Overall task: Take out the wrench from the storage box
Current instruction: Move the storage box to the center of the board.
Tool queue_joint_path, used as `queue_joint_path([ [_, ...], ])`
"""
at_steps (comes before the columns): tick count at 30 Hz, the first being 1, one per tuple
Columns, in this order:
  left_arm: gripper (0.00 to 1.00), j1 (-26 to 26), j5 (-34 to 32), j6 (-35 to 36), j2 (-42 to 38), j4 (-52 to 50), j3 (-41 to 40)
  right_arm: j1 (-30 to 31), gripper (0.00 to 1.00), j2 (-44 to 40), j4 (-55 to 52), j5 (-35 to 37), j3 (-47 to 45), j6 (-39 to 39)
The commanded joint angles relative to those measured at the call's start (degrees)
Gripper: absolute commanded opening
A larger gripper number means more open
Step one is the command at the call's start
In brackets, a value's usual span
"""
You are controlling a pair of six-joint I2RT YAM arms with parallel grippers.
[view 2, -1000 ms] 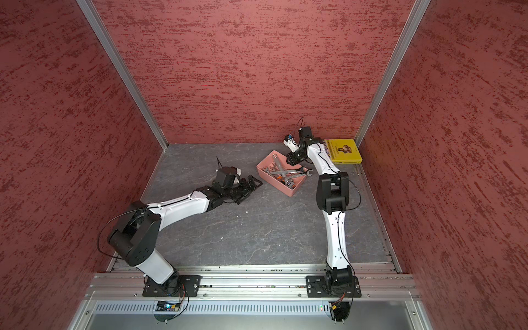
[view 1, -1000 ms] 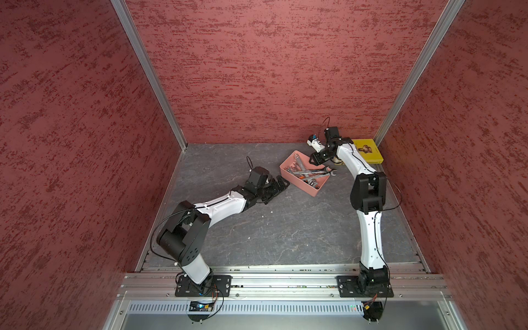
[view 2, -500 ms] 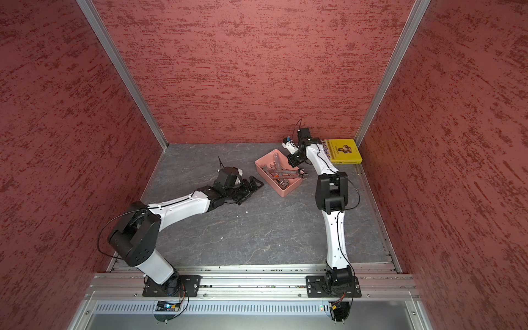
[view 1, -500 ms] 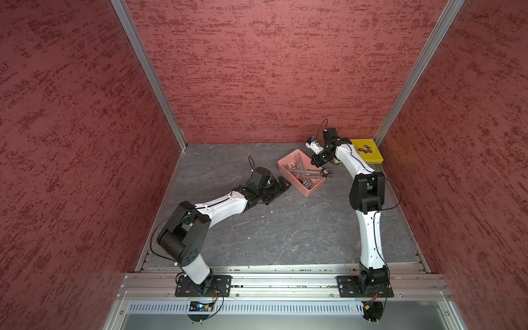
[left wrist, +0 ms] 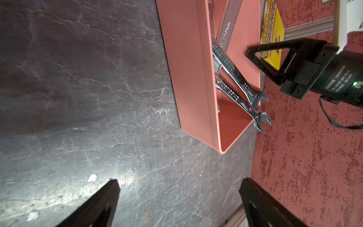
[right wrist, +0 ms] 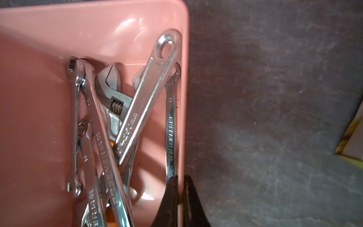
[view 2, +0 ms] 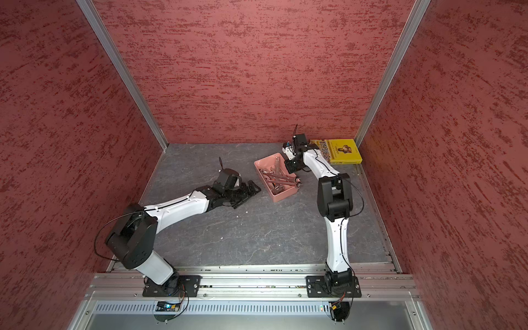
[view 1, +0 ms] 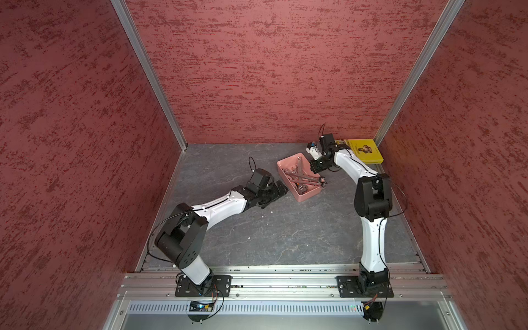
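Though top views hide it, my right wrist view shows right gripper (right wrist: 181,182) pinching the storage box (right wrist: 39,59) wall; left gripper (left wrist: 180,181) spread.

Surroundings: yellow book (view 1: 362,151), grey slate-look tabletop (view 1: 285,234), red textured walls (view 1: 271,71).
The book lies flat, cover up, in the far corner on my right, close to the back wall. I cannot resolve its cover figure, possibly an animal. Aluminium posts (view 1: 148,74) run up the back corners. A pale chip (left wrist: 92,177) lies on the tabletop.
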Motion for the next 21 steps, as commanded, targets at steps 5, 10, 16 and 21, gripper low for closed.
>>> queue_joint_path([
  [5,1.00,1.54,-2.00,5.76,-5.81,-10.87,1.58,8.08,0.00,-12.95,10.73,1.44,-14.39,15.59],
  [10,1.00,3.87,-1.24,8.24,-8.91,-15.57,0.96,12.30,0.01,-17.78,14.84,8.75,-22.38,28.39],
  [16,1.00,7.63,-0.12,11.52,-12.40,-19.77,-0.07,19.57,0.00,-21.85,18.14,18.77,-29.46,41.16],
  [21,1.00,10.35,0.39,13.56,-14.49,-21.63,-0.56,24.03,0.00,-21.87,16.12,23.09,-30.17,46.97],
])
